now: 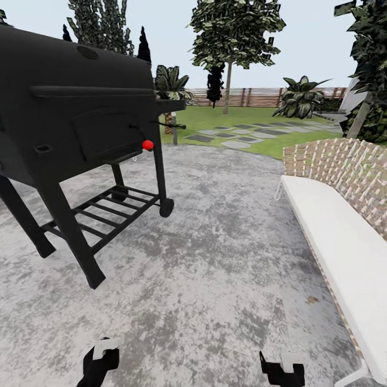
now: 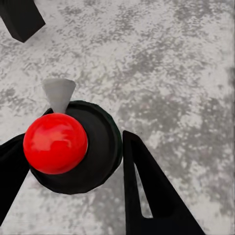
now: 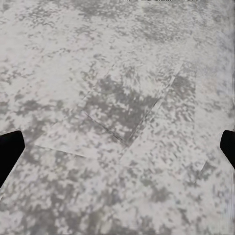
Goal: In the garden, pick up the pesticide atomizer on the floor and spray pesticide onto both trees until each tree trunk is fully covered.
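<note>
In the left wrist view the pesticide atomizer (image 2: pixel 93 156), a dark bottle with a round red top and a small grey nozzle, sits between the two black fingers of my left gripper (image 2: pixel 73 144), which is shut on it above the grey mottled floor (image 2: pixel 171 73). In the head view my left gripper (image 1: pixel 100 361) is at the bottom edge, low over the floor (image 1: pixel 215 258). My right gripper (image 1: pixel 282 371) is beside it and open, with bare paving between its fingers (image 3: pixel 117 147). A tree (image 1: pixel 232 32) with a thin pale tree trunk (image 1: pixel 227 88) stands far off on the lawn. Another tree trunk (image 1: pixel 359 119) leans at the right edge.
A large black grill (image 1: pixel 75 118) on legs with a red knob (image 1: pixel 148 144) stands close at the left. Along the right runs a wicker bench with a white cushion (image 1: pixel 338 236). Beyond the paving lie green lawn (image 1: pixel 236 115), stepping stones, palm-like plants and a slatted fence.
</note>
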